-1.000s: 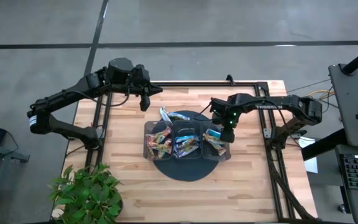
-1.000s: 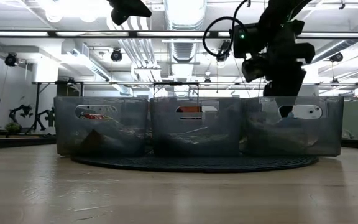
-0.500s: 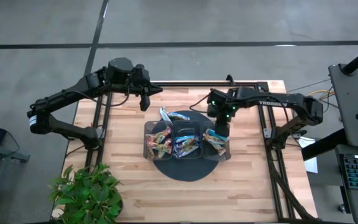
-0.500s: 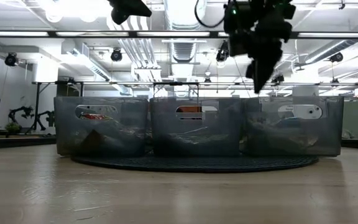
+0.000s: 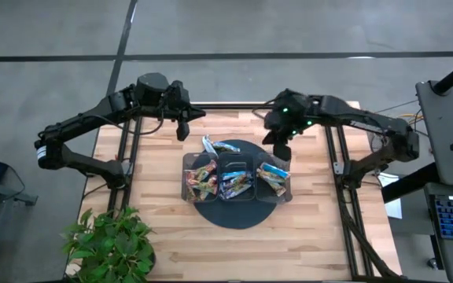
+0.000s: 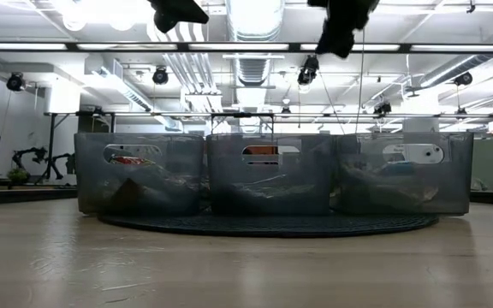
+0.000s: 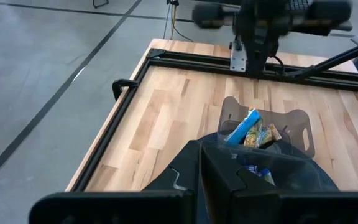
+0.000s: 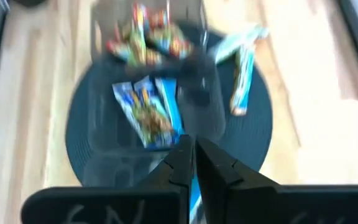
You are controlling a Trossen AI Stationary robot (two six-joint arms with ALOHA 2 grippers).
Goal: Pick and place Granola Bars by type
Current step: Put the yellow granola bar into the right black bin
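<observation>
- Most of the granola bars (image 5: 235, 181) lie sorted in the dark three-compartment tray (image 5: 236, 167): reddish-orange multicolour ones (image 5: 200, 178) in the compartment nearest the left arm, dark blue ones in the middle, light blue ones (image 5: 274, 176) in the compartment nearest the right arm.
- Two light blue bars (image 5: 220, 145) lie loose on the round dark mat (image 5: 234, 212), just beyond the tray's far wall.
- The right gripper (image 5: 281, 149) hangs in the air above the tray's far corner on its own side, touching no bar; the loose pair lies to its side, towards the left arm.
- In the right wrist view its fingers (image 8: 180, 163) are closed together, holding nothing.
- The left gripper (image 5: 182, 130) waits over the table's far edge, well apart from the bars; its fingers are together.
</observation>
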